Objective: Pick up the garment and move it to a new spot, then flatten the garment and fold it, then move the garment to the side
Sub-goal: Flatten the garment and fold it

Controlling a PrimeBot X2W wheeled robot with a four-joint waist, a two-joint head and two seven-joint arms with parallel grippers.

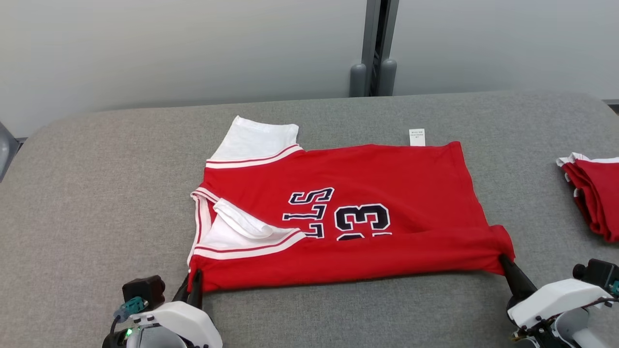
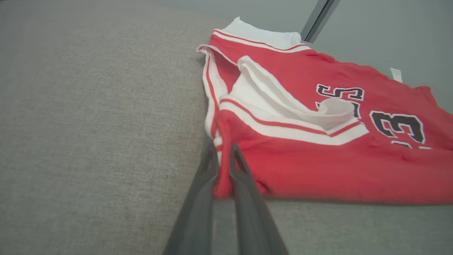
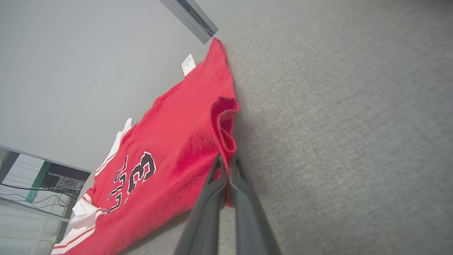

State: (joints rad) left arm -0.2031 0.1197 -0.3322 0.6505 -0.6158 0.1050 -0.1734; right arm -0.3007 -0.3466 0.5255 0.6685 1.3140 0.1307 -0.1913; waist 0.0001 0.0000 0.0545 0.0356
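My left hand (image 1: 195,281) is pinched narrow on the near left corner of the red jersey (image 1: 377,183). My right hand (image 1: 504,261) is pinched tight on its near right corner, and cloth sits between the fingers of each. The jersey lies across the middle of the grey bench (image 1: 87,203), sleeves toward my left.

A band of red along the near edge lies over the print and hides its lower part. I can read "S", "L" and part of another letter, then a full "3" and only the top of a second digit. The small white tag (image 1: 417,137) at the far edge carries print too small to read. A second red pile (image 1: 597,198) to my right is cut off by the head view's edge.

Bare bench lies open on my left and beyond the jersey, up to the grey wall (image 1: 193,48).
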